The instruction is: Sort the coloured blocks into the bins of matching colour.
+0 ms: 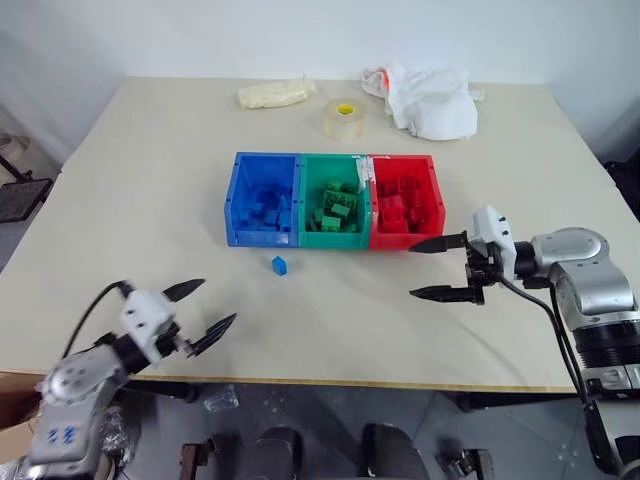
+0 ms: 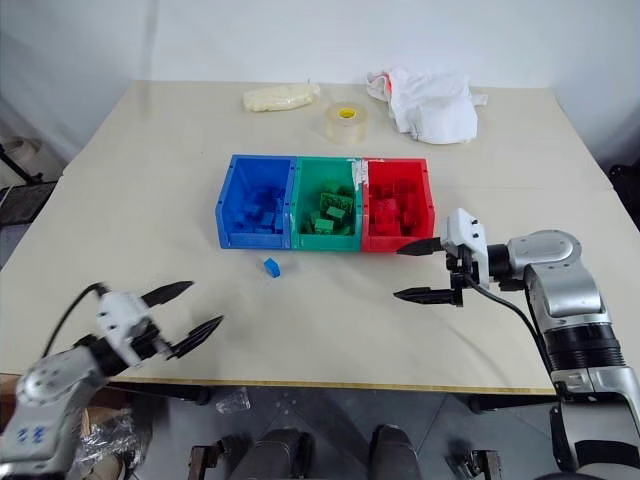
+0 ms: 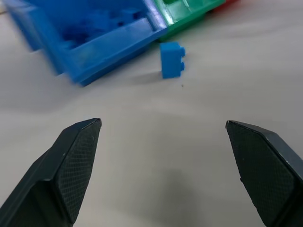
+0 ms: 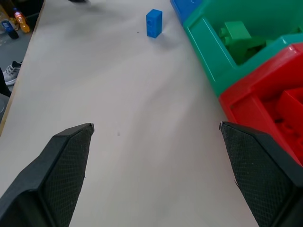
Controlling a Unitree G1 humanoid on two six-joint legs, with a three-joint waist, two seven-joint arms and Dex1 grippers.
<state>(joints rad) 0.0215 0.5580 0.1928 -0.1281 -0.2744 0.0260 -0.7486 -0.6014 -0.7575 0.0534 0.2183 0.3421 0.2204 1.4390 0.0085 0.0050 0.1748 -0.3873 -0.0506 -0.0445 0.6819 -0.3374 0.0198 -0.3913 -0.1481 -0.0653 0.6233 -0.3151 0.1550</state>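
Three joined bins stand mid-table: blue bin [image 1: 236, 200], green bin [image 1: 305, 192], red bin [image 1: 434, 190], each holding several blocks of its own colour. One small blue block [image 1: 279, 265] lies on the table just in front of the blue bin; it is the blue block [image 3: 171, 59] in the left wrist view and the blue block [image 4: 154, 22] in the right wrist view. My left gripper [image 1: 208, 310] is open and empty near the table's front left edge, pointing toward that block. My right gripper [image 1: 432, 268] is open and empty in front of the red bin, pointing left.
A clear tape roll [image 1: 342, 120] stands behind the bins. A white cloth [image 1: 432, 100] lies at the back right and a pale bag [image 1: 274, 94] at the back. The table's front edge [image 1: 330, 382] runs just nearer me than my left gripper.
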